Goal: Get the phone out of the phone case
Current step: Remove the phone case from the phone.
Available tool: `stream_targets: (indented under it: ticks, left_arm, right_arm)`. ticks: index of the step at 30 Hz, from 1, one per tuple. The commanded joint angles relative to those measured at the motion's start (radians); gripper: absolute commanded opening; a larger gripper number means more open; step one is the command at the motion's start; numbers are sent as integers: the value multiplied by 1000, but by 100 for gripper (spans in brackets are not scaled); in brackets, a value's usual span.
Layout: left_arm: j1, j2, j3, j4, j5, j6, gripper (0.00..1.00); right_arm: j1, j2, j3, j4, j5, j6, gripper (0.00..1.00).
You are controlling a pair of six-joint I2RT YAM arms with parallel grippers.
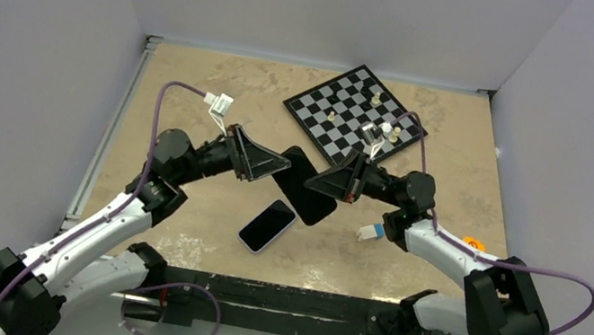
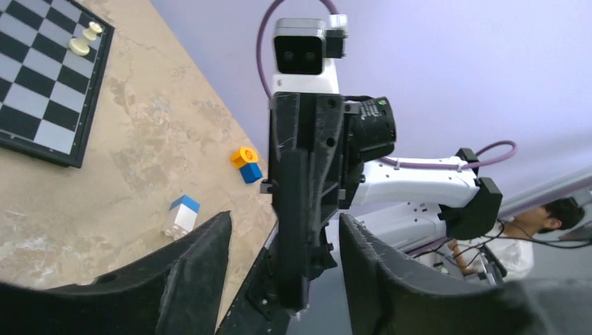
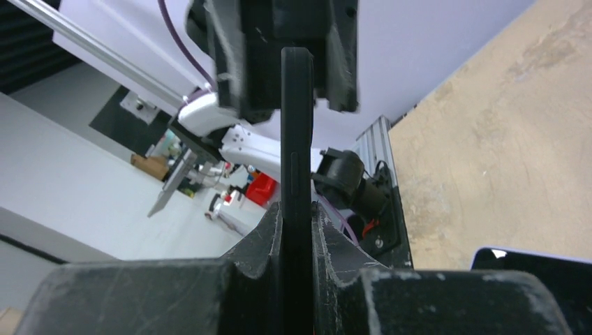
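Note:
The black phone case (image 1: 308,195) is held broad side up above the table between my two grippers. My right gripper (image 1: 315,183) is shut on it; in the right wrist view both fingers (image 3: 269,234) press the thin case (image 3: 296,139). My left gripper (image 1: 284,165) is open, with its fingers either side of the case's far end and not touching it. In the left wrist view (image 2: 285,227) the case (image 2: 297,244) stands edge-on between the spread jaws. The phone (image 1: 267,225), dark screen with a pale rim, lies flat on the table below the case, and a corner of it shows in the right wrist view (image 3: 534,269).
A chessboard (image 1: 346,126) with a few pale pieces lies at the back right, also in the left wrist view (image 2: 35,91). A blue-and-white block (image 1: 370,232) and an orange block (image 1: 472,243) lie by the right arm. The black table rail (image 1: 272,295) runs along the near edge.

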Motion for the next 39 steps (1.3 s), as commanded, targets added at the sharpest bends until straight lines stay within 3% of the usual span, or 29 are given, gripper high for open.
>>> stream_targets:
  ticks: [1,3,5,10,13,14,16,20,22,23,26,29,31,34,39]
  left_arm:
    - [1,42,-99,250,-58,-115,49]
    - [-12,113,-115,447,-8,-176,41]
    - [-36,172,-113,565,4,-218,39]
    - [-67,268,-91,727,7,-276,36]
    - [-71,300,-64,741,28,-285,33]
    - [-72,307,-59,752,32,-288,27]
    - [-68,307,-62,766,29,-292,3]
    - [-35,281,-50,709,54,-295,0]
    - [2,279,-29,684,117,-325,0]
    - [20,285,-18,687,156,-344,0]
    - [57,314,37,697,312,-381,0]
    - [61,346,84,724,417,-411,0]
    - [60,369,117,722,462,-432,0]
    - [60,385,142,727,498,-460,0]
    - [61,359,166,574,491,-381,0]
  right_arm:
    - [-2,-38,5,163,130,93,0]
    - [-2,-36,1,178,157,101,0]
    - [2,-38,-3,180,190,101,0]
    - [22,-52,-37,170,260,91,0]
    - [30,-82,-67,139,314,69,0]
    - [33,-91,-68,114,324,58,0]
    - [35,-104,-36,28,292,1,0]
    - [32,-169,37,-303,187,-231,49]
    - [21,-239,63,-512,198,-401,65]
    - [16,-256,84,-617,190,-469,69]
    - [-11,-270,161,-870,82,-646,70]
    - [-51,-241,181,-920,-124,-704,70]
    - [-53,-239,195,-992,-138,-760,68]
    - [-46,-255,173,-910,-195,-724,63]
    - [-23,-270,176,-908,-256,-743,60]
